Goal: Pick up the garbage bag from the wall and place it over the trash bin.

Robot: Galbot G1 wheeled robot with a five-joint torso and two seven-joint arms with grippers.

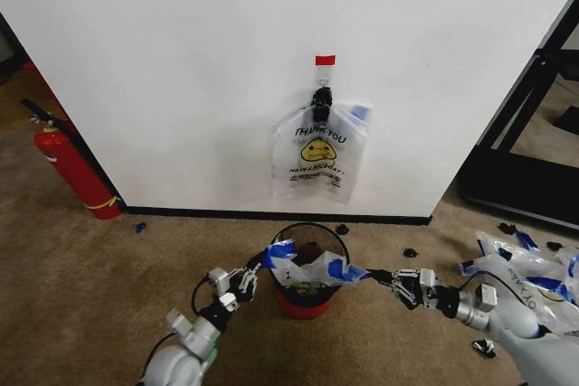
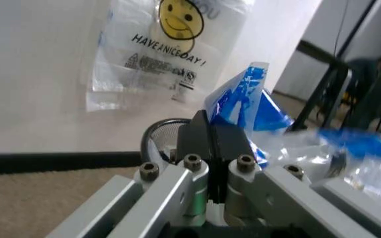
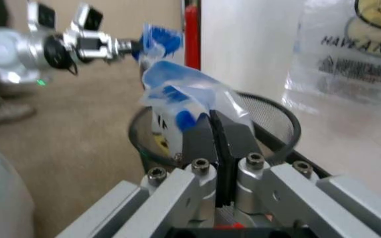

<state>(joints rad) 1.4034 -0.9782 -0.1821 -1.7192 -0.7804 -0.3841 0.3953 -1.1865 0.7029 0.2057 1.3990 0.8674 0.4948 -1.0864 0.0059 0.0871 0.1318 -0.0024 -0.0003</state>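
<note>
A thin white garbage bag (image 1: 309,270) with blue handles is stretched between my two grippers, right over the mouth of the black wire-mesh trash bin (image 1: 308,234) with its red base. My left gripper (image 1: 261,268) is shut on one blue handle (image 2: 243,94). My right gripper (image 1: 373,276) is shut on the bag's other side (image 3: 177,89). The bin's rim (image 3: 280,124) lies just below both pairs of fingers. A second "THANK YOU" smiley bag (image 1: 317,155) hangs from a black clip (image 1: 322,97) on the white wall (image 1: 181,70), under a red tape strip (image 1: 325,60).
A red fire extinguisher (image 1: 72,169) leans at the wall's left end. A pile of similar bags (image 1: 534,277) lies on the carpet at the right. A black frame (image 1: 529,124) stands right of the wall. Small black scraps (image 1: 409,251) dot the floor.
</note>
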